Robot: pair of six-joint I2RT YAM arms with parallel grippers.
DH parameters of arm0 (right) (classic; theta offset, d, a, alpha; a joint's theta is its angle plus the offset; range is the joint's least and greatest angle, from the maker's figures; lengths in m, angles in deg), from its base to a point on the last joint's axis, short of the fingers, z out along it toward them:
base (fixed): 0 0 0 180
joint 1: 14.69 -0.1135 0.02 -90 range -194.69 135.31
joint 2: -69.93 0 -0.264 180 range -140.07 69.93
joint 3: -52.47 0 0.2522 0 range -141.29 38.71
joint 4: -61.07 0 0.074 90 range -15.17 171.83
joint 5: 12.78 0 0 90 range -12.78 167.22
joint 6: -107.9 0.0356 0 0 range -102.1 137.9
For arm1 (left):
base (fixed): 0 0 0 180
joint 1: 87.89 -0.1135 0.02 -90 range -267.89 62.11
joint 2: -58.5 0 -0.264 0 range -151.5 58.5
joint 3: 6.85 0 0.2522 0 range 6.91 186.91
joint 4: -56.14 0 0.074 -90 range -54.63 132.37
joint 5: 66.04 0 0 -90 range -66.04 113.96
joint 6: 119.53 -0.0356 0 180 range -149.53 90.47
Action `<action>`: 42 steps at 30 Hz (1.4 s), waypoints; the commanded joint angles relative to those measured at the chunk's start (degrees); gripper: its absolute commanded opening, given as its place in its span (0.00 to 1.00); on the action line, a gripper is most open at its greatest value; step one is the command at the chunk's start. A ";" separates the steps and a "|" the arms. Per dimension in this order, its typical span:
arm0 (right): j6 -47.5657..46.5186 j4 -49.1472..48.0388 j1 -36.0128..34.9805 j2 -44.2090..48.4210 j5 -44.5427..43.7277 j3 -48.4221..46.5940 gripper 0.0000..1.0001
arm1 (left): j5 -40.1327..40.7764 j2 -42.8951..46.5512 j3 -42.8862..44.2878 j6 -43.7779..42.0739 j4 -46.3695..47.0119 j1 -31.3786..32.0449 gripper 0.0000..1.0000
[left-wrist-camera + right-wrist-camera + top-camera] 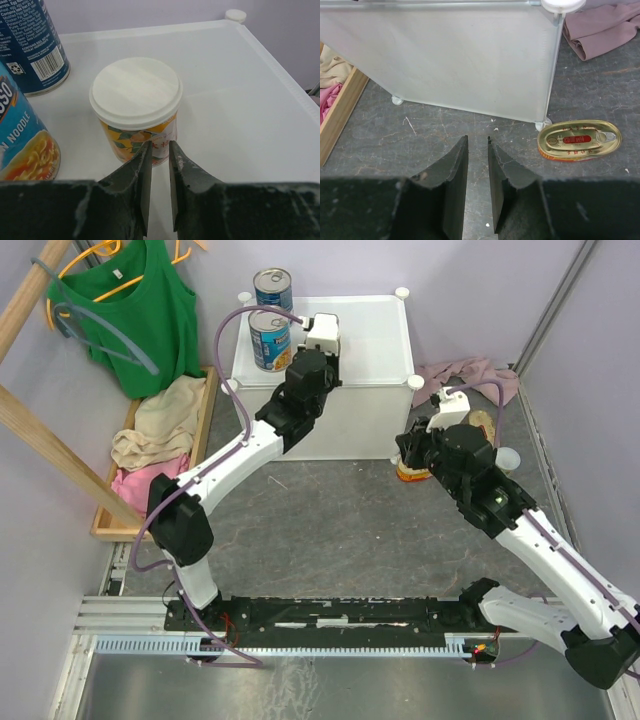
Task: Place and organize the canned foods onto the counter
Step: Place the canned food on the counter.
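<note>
A grey table (330,530) fills the view from above, walled on its left, far and right edges. The white counter (375,340) stands at the middle of the far edge. A wooden tray (204,430) of clothes (160,430) runs along the left edge, and a pink cloth (470,375) lies in the far-right corner. Open grey floor spreads between the counter's front wall and the arm bases at the near edge. On the counter top, the far tall can (272,288) stands in the far-left corner, and the near tall can (270,340) stands just in front of it along the left edge. The small white-lidded can (135,92) stands upright to their right, apart from both. From there the top is bare white out to the right edge and its far corner knob (235,15). The left gripper (160,144) hangs over the counter just in front of the small can. Its jaws are drawn almost together with only a slit between them, and they grip nothing. The right gripper (477,137) hangs over the floor before the counter's front wall, its jaws likewise nearly together and holding nothing. The oval gold tin (580,140) lies flat on the table, just beside the counter's front-right foot.
</note>
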 commanded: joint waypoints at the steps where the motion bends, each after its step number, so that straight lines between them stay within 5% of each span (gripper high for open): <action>1: -0.20 -3.32 -0.37 -0.44 0.81 -0.13 0.30 | -1.27 -0.91 3.69 1.80 1.45 -0.91 0.27; 42: -0.57 -4.64 -0.55 -4.75 -0.02 -2.27 0.31 | -8.99 -11.05 15.34 4.84 -0.11 -5.63 0.34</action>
